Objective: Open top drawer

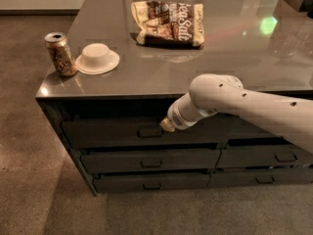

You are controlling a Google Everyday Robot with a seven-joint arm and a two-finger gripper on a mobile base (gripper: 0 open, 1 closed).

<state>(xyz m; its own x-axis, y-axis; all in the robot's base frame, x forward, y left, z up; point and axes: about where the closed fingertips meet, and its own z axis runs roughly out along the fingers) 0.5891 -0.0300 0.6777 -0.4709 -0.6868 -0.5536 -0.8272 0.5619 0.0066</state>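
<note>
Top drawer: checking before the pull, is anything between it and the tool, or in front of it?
Nothing visible. The tool is at the handle of the top drawer, and nothing stands on the floor before it.

Grey bench (234, 58): drink can (60, 54) upright near left front corner, white bowl (97, 58) upside down just beside it, snack bag (168, 23) flat farther back. Gripper (167, 126) against bench front, below top edge.

Dim; countertop (161, 70) glares, gripper (167, 126) shadowed at top drawer (107, 132).
</note>
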